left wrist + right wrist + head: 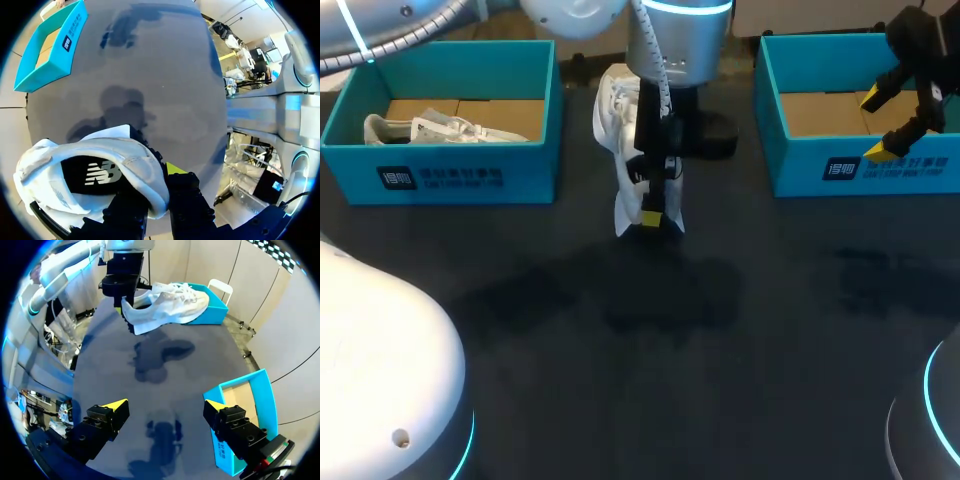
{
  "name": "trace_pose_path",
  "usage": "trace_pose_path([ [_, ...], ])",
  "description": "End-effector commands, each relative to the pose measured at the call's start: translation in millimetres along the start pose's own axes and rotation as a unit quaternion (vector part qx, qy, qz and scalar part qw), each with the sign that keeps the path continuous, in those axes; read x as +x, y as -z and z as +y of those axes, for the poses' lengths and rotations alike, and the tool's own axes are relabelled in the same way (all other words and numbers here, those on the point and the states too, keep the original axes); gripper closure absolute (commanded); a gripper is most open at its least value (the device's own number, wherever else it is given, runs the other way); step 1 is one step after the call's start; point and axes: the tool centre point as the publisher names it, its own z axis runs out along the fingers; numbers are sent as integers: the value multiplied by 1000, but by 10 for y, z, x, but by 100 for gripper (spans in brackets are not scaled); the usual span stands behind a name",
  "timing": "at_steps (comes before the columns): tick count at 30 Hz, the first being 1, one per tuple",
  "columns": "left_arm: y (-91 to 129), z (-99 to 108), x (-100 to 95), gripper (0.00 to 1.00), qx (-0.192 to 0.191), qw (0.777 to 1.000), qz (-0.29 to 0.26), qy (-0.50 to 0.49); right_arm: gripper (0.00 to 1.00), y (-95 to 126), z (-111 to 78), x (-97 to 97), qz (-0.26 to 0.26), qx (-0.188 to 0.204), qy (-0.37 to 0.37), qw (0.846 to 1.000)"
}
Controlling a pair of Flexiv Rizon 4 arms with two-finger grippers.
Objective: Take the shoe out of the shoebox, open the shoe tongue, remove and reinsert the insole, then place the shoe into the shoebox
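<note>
A white shoe point(617, 130) hangs sole down above the dark table between the two boxes, with my left gripper point(655, 212) shut on its heel collar. In the left wrist view the shoe point(100, 160) fills the space by the gripper point(160, 182), and its dark insole shows inside. From the right wrist the same shoe point(172, 307) hangs from the left gripper point(127, 307). My right gripper point(878, 125) stands open above the table in front of the right shoebox point(800, 165), nothing between its fingers point(112, 407).
The left teal shoebox point(470, 175) holds a second white shoe point(430, 128). The right shoebox point(250, 395) shows only its cardboard floor. Dark tabletop point(650, 340) spreads in front of both boxes.
</note>
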Motion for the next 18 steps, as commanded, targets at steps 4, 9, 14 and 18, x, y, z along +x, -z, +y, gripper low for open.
trace_pose_path([
  [4, 5, 12, 5, 100, 1, 1000, -1, 0, 0, -8, 6, -12, 1, 1, 0, 1000],
  [9, 5, 12, 5, 100, 1, 1000, -1, 0, 0, -8, 6, -12, 1, 1, 0, 1000],
  [14, 5, 12, 5, 100, 1, 1000, -1, 0, 0, -8, 6, -12, 1, 1, 0, 1000],
  [18, 56, 152, -53, 100, -6, 1000, 2, -15, 0, -8, 6, -12, 1, 1, 0, 1000],
])
